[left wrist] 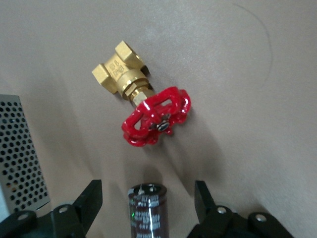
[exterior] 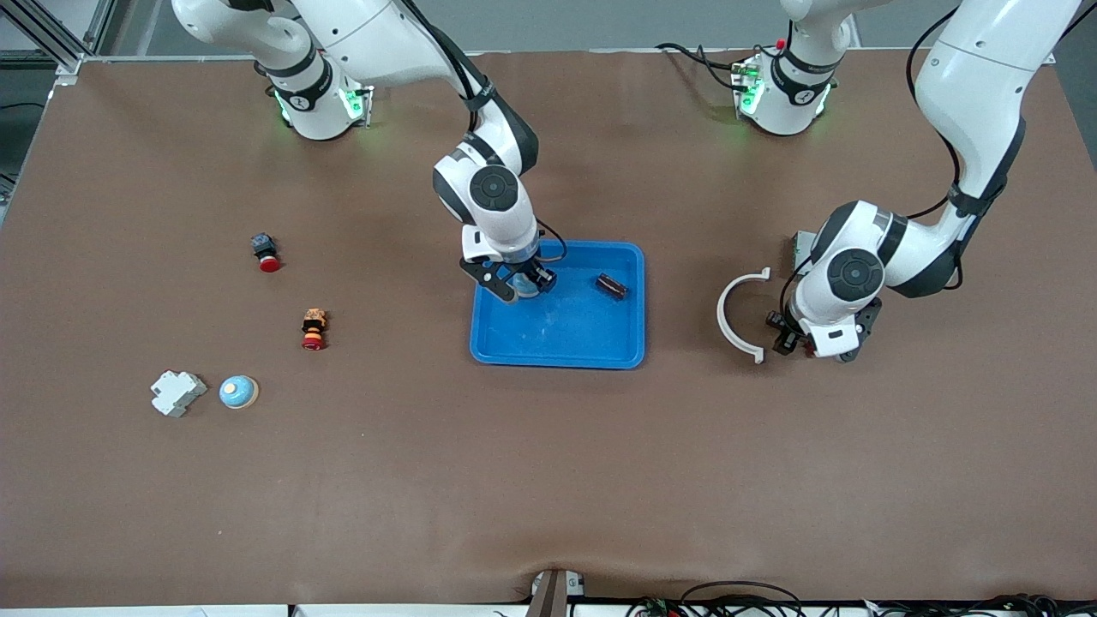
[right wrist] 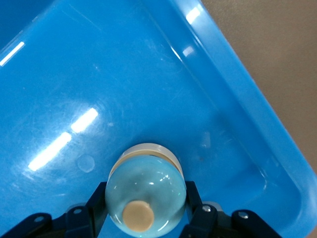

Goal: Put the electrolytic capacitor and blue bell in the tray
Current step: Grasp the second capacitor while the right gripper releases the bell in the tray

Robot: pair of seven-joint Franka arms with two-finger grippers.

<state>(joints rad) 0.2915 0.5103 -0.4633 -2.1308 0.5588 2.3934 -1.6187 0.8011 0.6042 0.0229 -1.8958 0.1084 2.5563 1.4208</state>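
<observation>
Front view: brown table (exterior: 548,480) bears blue tray (exterior: 557,347).

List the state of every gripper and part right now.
right gripper: shut on the blue bell, over the tray.
left gripper: open, fingers either side of the capacitor, not gripping.
dark part: lying in the tray.
second bell: upright, untouched.
valve: on its side.

A brown mat covered the table (exterior: 548,480) edge to edge. Aluminium framing (exterior: 51,34) stood off one top corner, and black cables (exterior: 737,596) trailed along the bottom edge.
</observation>
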